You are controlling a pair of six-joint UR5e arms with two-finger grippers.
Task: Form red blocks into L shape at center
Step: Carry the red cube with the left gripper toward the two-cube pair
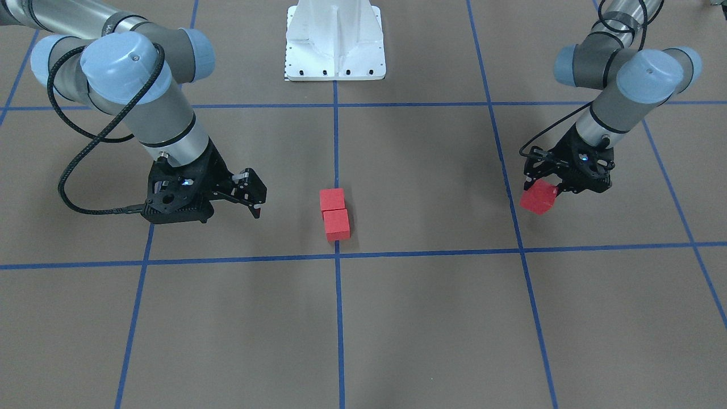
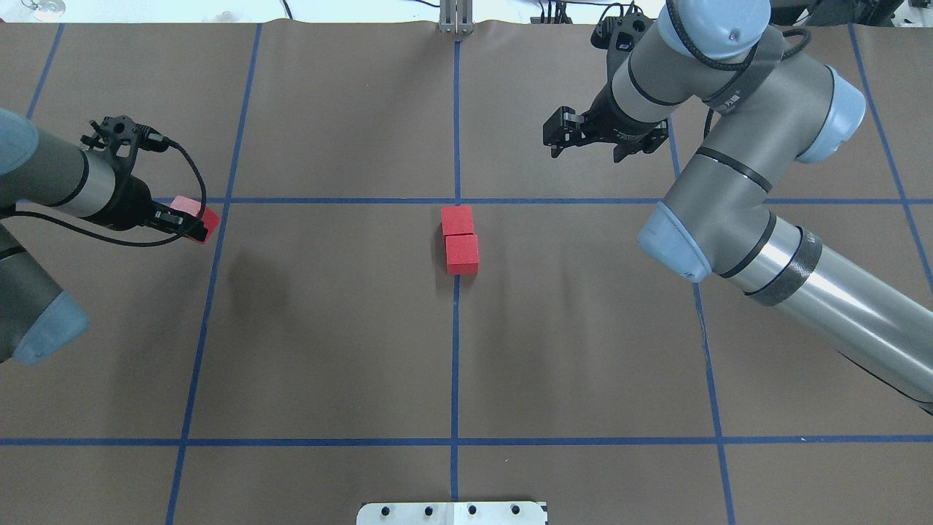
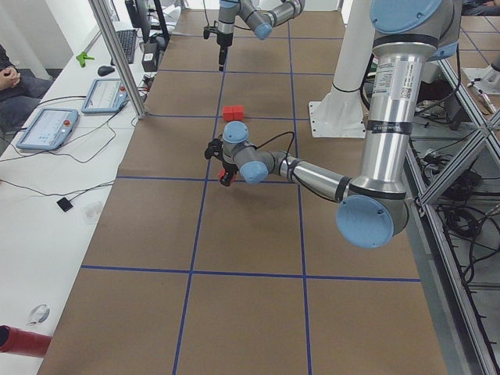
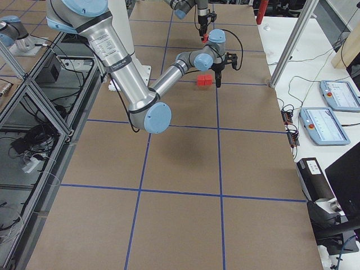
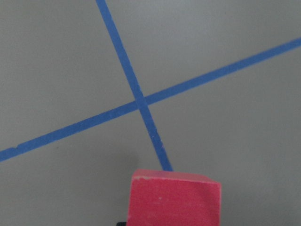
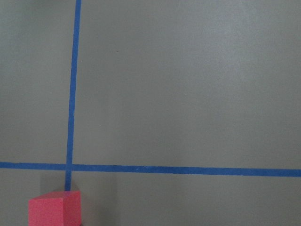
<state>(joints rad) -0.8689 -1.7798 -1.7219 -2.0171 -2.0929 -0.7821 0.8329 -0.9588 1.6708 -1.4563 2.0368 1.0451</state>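
Observation:
Two red blocks [image 1: 332, 200] [image 1: 337, 224] lie touching in a row along the blue line, just on the robot's side of the center [image 1: 337, 257] crossing; the overhead view shows these blocks [image 2: 457, 219] [image 2: 461, 254] below the crossing [image 2: 456, 200]. My left gripper [image 1: 542, 193] is shut on a third red block [image 1: 537, 199], held tilted above a tape line far to the left of the pair. In the left wrist view that block [image 5: 174, 197] fills the bottom edge. My right gripper [image 1: 254, 200] hangs open and holds nothing, off to the other side of the pair.
The white robot base plate [image 1: 335, 45] stands behind the pair. In the exterior left view a side table carries tablets [image 3: 48, 127] and cables, with a metal post [image 3: 117, 55] at the table edge and a person's hands [image 3: 8, 76] beyond. Brown grid surface lies bare around the blocks.

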